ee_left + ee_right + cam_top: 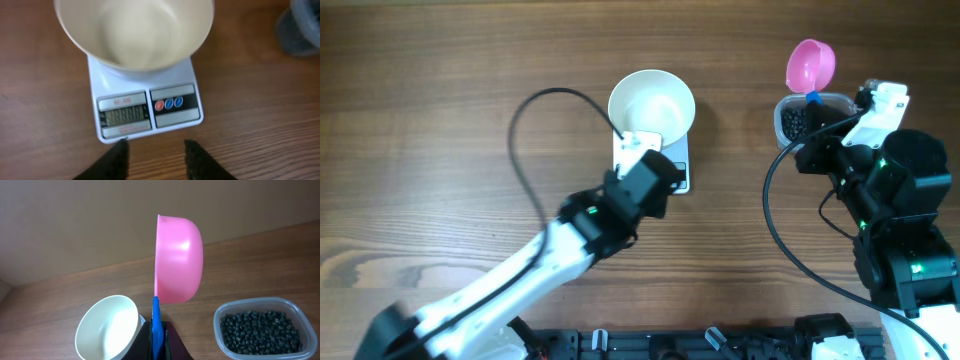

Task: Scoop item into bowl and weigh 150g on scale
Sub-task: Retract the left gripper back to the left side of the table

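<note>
While clamping the handle of the pink scoop (177, 260) in the right gripper (159, 342), ready to dip by the tub (295, 311) of black pellets (260, 330) toward the table (420, 100)'s far right corner, holds the left gripper (155, 160), parted and empty, before the scale (172, 117) bearing the empty white bowl (135, 35).

Brown wood-grain table (420, 120): surface evenly lit, faint soft glare in places. Plain beige wall (75, 220) stands behind its far edge.

White-and-black arms (525, 272) with green indicator lights, looping black cables (515, 130), black fingers (112, 162).
</note>
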{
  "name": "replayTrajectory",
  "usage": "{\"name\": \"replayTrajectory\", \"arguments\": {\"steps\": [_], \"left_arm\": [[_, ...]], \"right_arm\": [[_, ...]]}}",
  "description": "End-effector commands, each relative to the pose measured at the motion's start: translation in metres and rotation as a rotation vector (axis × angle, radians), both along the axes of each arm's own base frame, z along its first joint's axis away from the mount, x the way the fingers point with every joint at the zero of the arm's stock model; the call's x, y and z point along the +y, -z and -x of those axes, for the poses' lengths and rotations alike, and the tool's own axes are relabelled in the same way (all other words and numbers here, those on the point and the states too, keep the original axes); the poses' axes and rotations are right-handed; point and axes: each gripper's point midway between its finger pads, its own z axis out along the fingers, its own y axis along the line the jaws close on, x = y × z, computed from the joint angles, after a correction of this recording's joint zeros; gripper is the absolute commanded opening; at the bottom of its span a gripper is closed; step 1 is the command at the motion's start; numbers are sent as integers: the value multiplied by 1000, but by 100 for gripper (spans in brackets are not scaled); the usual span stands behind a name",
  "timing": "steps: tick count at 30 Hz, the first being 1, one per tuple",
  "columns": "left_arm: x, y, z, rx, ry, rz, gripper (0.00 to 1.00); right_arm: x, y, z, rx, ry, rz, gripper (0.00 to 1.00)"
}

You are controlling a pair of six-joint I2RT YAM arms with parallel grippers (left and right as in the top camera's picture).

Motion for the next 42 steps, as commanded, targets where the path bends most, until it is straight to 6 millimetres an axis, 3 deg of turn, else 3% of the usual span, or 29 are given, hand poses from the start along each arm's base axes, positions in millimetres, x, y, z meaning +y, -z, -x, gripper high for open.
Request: {"name": "replayTrajectory", "arguments": {"steps": [1, 4, 6, 11, 14, 19, 24, 30, 37, 42], "left_arm": [[25, -38, -2, -75, -56, 60, 61], [51, -58, -4, -114, -119, 85, 77], [73, -66, -6, -133, -178, 84, 100], [120, -66, -11, -133, -318, 24, 100], [134, -54, -5, -78, -350, -12, 100], [128, -49, -4, -53, -283, -26, 100], [105, -56, 5, -57, 56, -148, 100], [94, -100, 16, -107, 274, -213, 100], [96, -162, 38, -160, 450, -172, 100], [100, -167, 50, -139, 497, -139, 100]], "right_arm": [[-5, -12, 0, -26, 24, 2, 4], [-5, -10, 0, -17, 24, 3, 4], [-5, -9, 1, -11, 24, 4, 4], [-5, -8, 1, -10, 24, 4, 4], [-5, -8, 1, -10, 24, 3, 4], [-5, -8, 1, -10, 25, 0, 4], [-5, -7, 1, -2, 25, 1, 5], [-5, -3, 3, 16, 25, 4, 4], [-5, 1, 4, 29, 23, 12, 4], [-5, 3, 5, 39, 23, 14, 5]]}}
